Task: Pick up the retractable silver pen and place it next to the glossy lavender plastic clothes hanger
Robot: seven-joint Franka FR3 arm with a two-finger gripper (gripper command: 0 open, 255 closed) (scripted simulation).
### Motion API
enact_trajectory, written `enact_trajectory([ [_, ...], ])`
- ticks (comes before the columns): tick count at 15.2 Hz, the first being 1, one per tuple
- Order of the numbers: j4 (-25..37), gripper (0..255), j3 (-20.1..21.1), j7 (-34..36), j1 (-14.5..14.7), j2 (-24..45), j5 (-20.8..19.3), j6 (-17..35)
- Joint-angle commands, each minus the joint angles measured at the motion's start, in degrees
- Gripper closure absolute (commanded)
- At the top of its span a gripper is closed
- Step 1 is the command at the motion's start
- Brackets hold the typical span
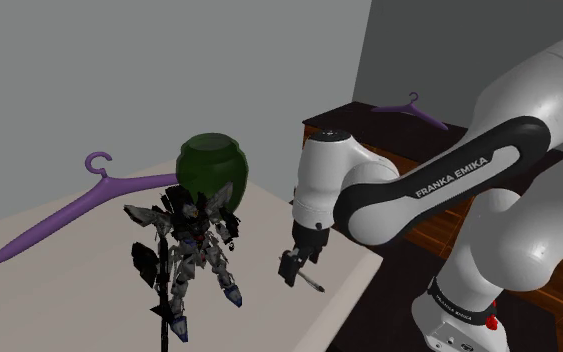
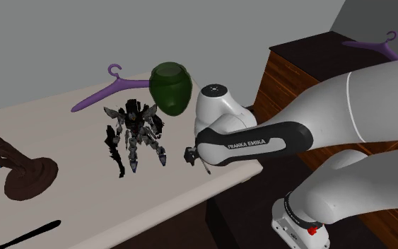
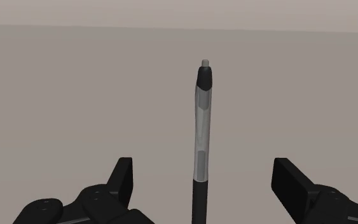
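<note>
Silver-grey pen [image 3: 201,127] lies on pale beige tabletop [image 3: 75,108]. Pen's black section sits nearest gripper [image 3: 207,179]; dark cap with small grey nub at pen's far end. Black fingers [image 3: 125,177] spread wide, one each side of pen, neither touching pen.

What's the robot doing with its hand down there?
The white robot arm has its black hand open over a slim silver-and-black pen lying on the beige table. The fingers stand on either side of the pen but are not gripping it. A purple clothes hanger lies farther off on the same table.
</note>
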Motion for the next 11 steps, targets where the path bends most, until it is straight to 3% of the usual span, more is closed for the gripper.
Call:
enact_trajectory([
  [1,-0.1,0,0.1,0.0,0.0,0.3,0.0,0.4],
  [7,-0.1,0,0.1,0.0,0.0,0.2,0.0,0.4],
  [8,-0.1,255,0.1,0.0,0.0,0.2,0.0,0.4],
  [11,-0.2,255,0.1,0.0,0.0,0.2,0.0,0.4],
])
